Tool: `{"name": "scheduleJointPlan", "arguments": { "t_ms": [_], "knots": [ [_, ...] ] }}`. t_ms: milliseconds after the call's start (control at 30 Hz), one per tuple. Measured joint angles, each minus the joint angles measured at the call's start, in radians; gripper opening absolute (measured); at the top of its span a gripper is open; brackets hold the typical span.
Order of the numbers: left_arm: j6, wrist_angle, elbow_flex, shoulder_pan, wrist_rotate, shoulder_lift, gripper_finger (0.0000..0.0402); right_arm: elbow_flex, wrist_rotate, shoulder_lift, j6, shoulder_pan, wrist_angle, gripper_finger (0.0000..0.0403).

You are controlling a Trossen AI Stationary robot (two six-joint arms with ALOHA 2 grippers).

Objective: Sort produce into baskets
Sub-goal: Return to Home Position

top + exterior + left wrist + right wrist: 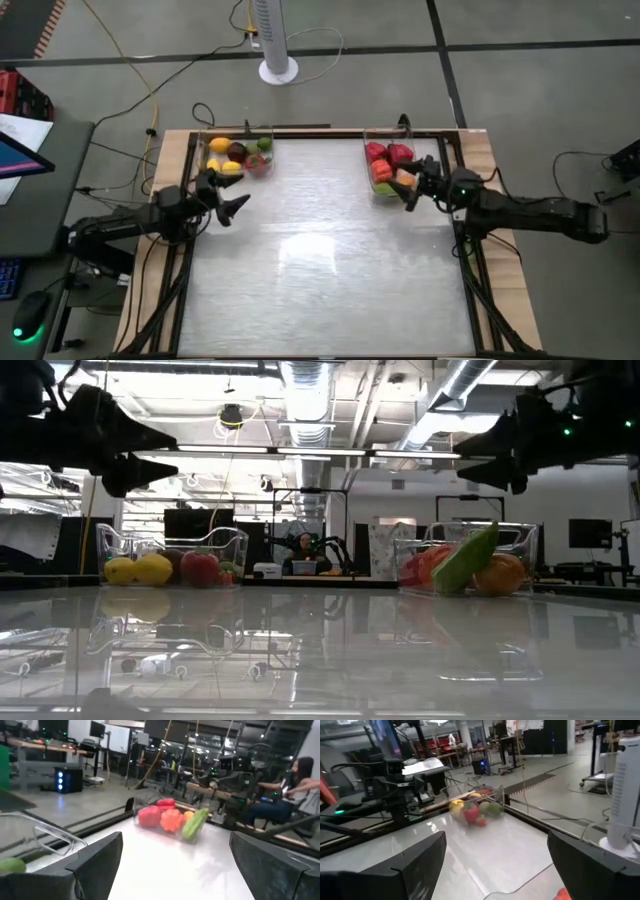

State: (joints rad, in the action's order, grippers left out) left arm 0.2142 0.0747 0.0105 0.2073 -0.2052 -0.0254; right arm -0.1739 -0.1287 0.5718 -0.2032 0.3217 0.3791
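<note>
Two clear bins sit along the upper edge of the pale counter (320,290) in the high view, well apart, and every piece of produce in sight lies inside one or the other. The left bin (203,150), in the upper left part of the counter, holds yellow lemons (220,146), a dark purple eggplant (237,152), a green lime (264,144) and a small red piece (258,166). The right bin (366,148), in the upper right part, holds red peppers (388,153), an orange piece (383,172) and a green cucumber (466,560), which leans tilted among the others in the low view. The left gripper (228,198) hangs just below the left bin in the high view, near its lower rim. The low view shows it raised well above the counter, in the upper left of that frame. Its fingers (95,865) are spread wide with nothing between them. The right gripper (416,186) hovers over the lower right part of the right bin, and it appears at the upper right of the low view. Its fingers (410,865) are likewise spread wide and hold nothing. A seated person (303,548) shows in the room behind, at the centre of the low view. A white fan pedestal (277,40) stands on the floor beyond the counter, at the top of the high view.
</note>
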Motion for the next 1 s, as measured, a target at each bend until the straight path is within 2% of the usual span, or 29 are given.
{"name": "scheduleJointPlan", "arguments": {
  "t_ms": [100, 267, 467, 600, 733, 1000],
  "knots": [
    [-0.030, -0.014, 0.000, -0.022, 0.024, 0.025, 0.0355, 0.052, 0.000, -0.031, 0.008, -0.021, 0.032, 0.0373],
    [-0.031, -0.020, 0.000, -0.037, 0.029, 0.011, 0.0355, 0.165, -0.004, -0.058, -0.008, -0.053, 0.213, 0.0373],
    [0.077, -0.042, 0.000, -0.037, 0.135, 0.008, 0.0355, 0.165, -0.033, -0.062, -0.008, -0.074, 0.261, 0.0373],
    [0.059, -0.041, 0.000, -0.037, 0.145, 0.008, 0.0355, 0.165, -0.054, -0.064, -0.011, -0.072, 0.257, 0.0373],
    [0.060, -0.040, 0.000, -0.036, 0.140, 0.008, 0.0355, 0.165, -0.054, -0.060, -0.089, -0.072, 0.241, 0.0373],
    [0.060, -0.040, -0.001, -0.036, 0.140, 0.008, 0.0355, 0.166, -0.054, -0.060, -0.093, -0.072, 0.113, 0.0373]
  ]
}}
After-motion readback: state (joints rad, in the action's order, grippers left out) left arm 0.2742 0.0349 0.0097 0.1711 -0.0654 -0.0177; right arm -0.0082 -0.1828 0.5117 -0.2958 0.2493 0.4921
